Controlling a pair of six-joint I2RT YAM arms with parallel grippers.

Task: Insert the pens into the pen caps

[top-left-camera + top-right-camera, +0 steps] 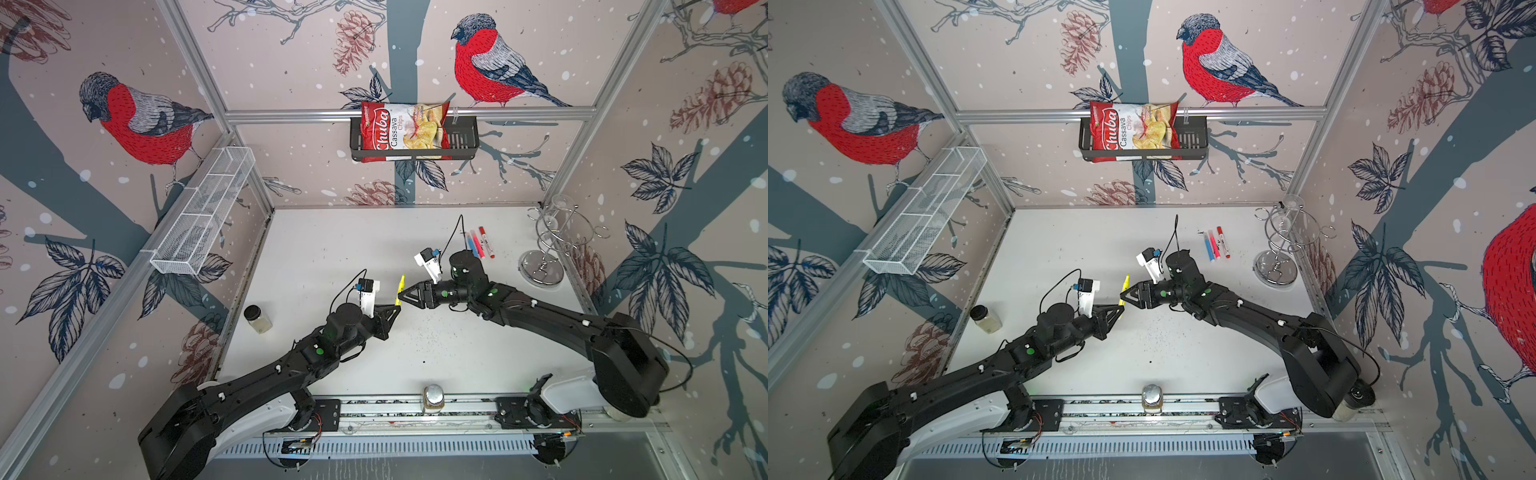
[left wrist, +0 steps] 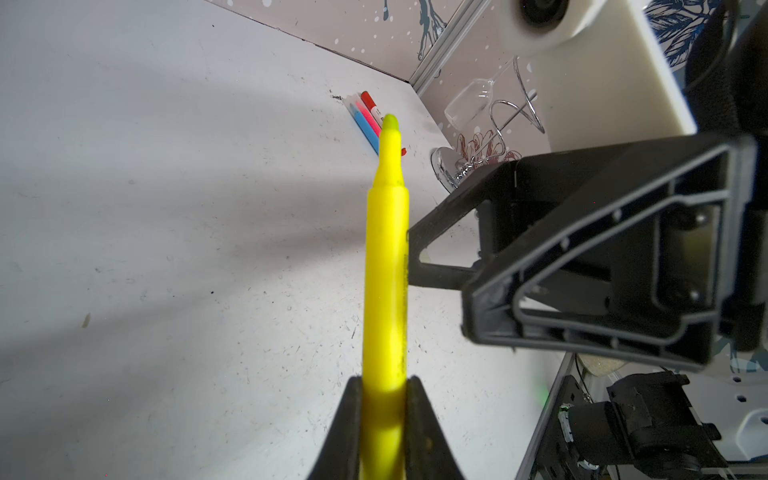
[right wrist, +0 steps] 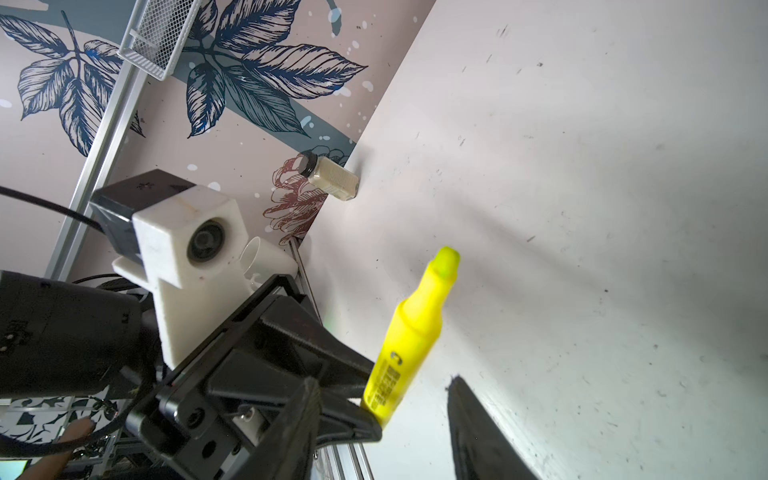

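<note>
My left gripper (image 1: 397, 308) (image 2: 384, 386) is shut on the rear end of the yellow pen (image 1: 400, 286) (image 2: 386, 270). It holds the pen above mid-table with the bare tip pointing toward the back. My right gripper (image 1: 401, 296) (image 3: 382, 380) is open. Its tips are at the yellow pen's (image 3: 415, 332) lower barrel, just above the left jaws, and they do not clamp it. The blue, pink and white pens (image 1: 478, 243) (image 2: 365, 120) lie side by side at the back right. The white one carries a red pen cap (image 1: 482, 230). The blue and pink ones end in whitish pen caps (image 2: 353, 101).
A spice jar (image 1: 257, 319) stands at the left table edge. Another jar (image 1: 433, 399) sits on the front rail. A wire glass rack (image 1: 544, 249) stands at the back right. A white mesh basket (image 1: 203, 212) hangs on the left wall. On the back wall, a black basket (image 1: 461, 141) holds a chips bag.
</note>
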